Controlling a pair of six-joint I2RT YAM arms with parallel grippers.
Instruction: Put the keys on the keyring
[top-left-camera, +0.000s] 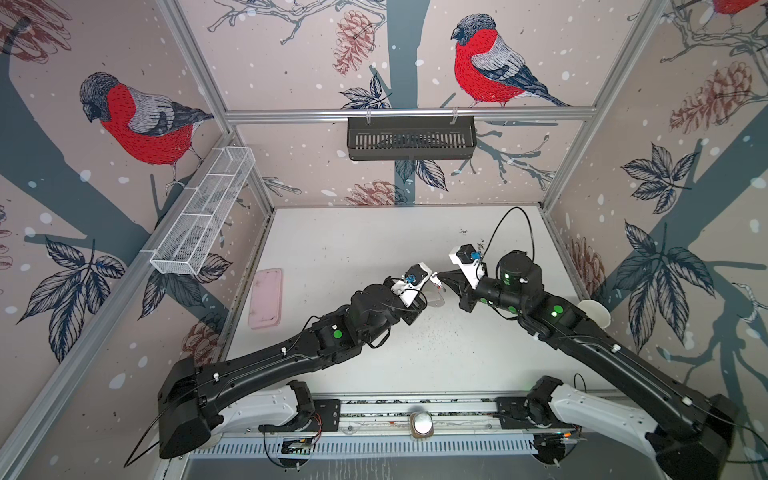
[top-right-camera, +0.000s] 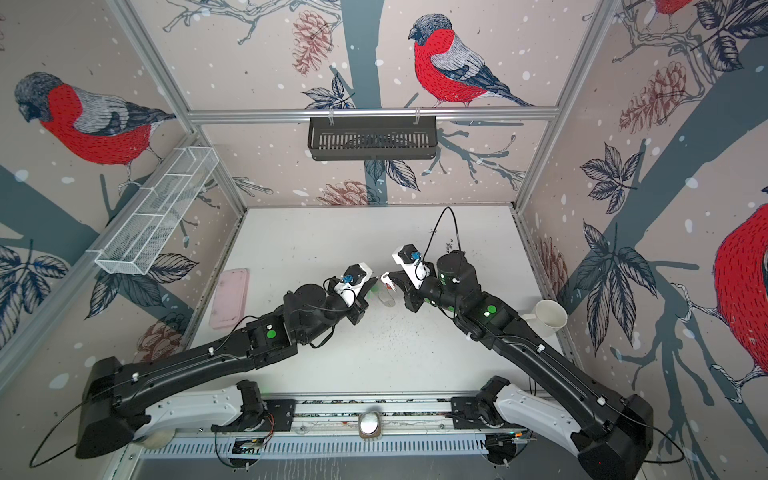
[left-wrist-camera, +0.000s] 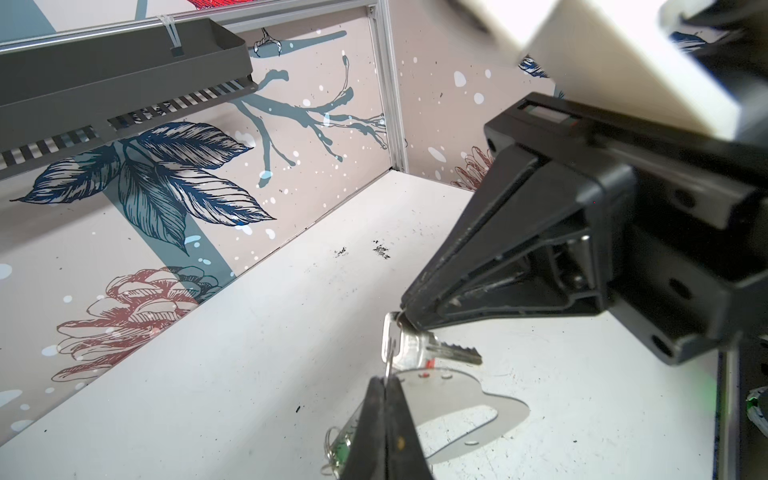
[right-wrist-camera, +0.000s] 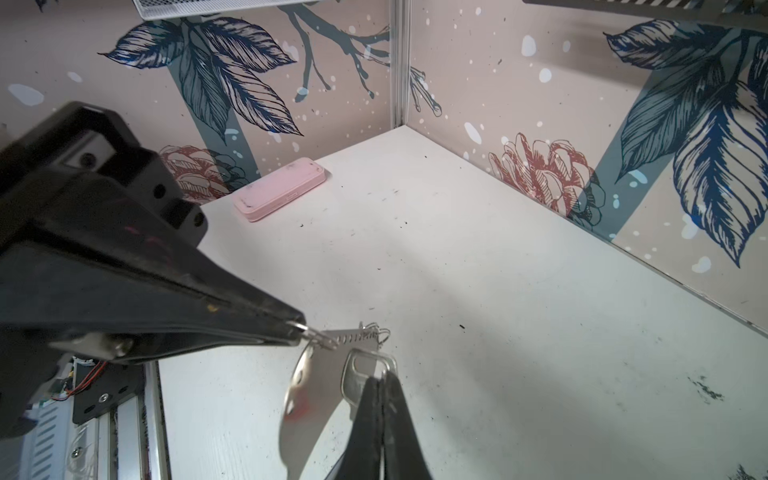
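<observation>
**Threading a key onto the keyring, in mid-air at the centre of both top views.** The left jaws are pressed together on a small metal ring at the holed edge of the keyring, a pale grey curved plate hanging from that ring. Whether its lower end rests on the counter cannot be told. The right jaws are likewise clamped, holding a silver key by its head, just beside the ring; contact is not discernible. For a clean thread, the key's slot is best squared to the ring's open end and slid along the wire while the ring is held rigid. A skewed approach would probably twist the plate. A green tag shows near the plate, partly hidden. The white counter is dark-flecked. A pink case lies at centre left, well apart, and a white mug stands at the right edge. A black basket hangs at upper centre and a wire basket at upper left, both on bird-patterned walls.
</observation>
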